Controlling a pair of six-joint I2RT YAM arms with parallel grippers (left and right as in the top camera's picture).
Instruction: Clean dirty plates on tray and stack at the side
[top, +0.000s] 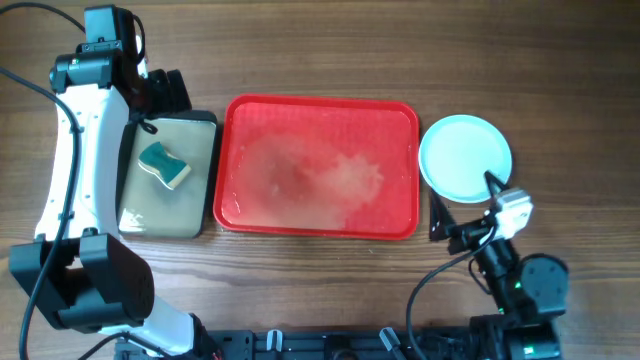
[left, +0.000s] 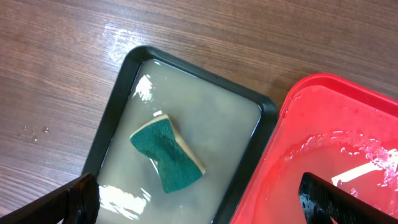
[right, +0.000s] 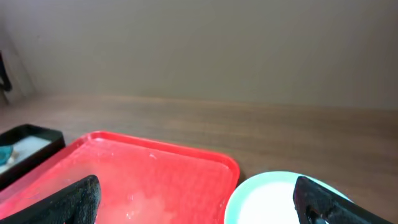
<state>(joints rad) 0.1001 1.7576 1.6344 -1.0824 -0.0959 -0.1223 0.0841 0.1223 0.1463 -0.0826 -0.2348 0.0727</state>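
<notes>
The red tray lies mid-table with cloudy, soapy water on its floor and no plate on it; it also shows in the left wrist view and the right wrist view. A round pale blue plate rests on the bare wood just right of the tray, and shows in the right wrist view. I cannot tell whether other plates lie under it. My right gripper is open and empty at the plate's near edge. My left gripper is open and empty over the small tray's far end.
A small black-rimmed tray left of the red tray holds cloudy water and a green-and-beige sponge. Wet spots mark the wood beside it. A plain wall stands behind the table in the right wrist view.
</notes>
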